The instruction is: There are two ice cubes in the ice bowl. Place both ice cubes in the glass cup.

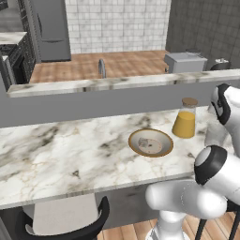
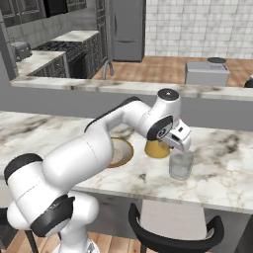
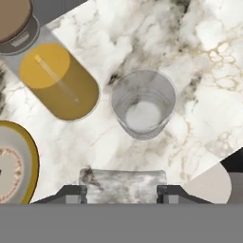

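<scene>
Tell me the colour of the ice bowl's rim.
Tan golden-brown, around a pale grey inside; the ice bowl shows it best in the left base view.

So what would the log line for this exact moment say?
gripper: shut on ice cube | position: just above glass cup | cup: upright on counter | ice bowl: beside juice bottle

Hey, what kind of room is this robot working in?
A kitchen, it seems: a marble counter, a fridge against tiled wall, a stove, and a faucet beyond the raised ledge.
</scene>
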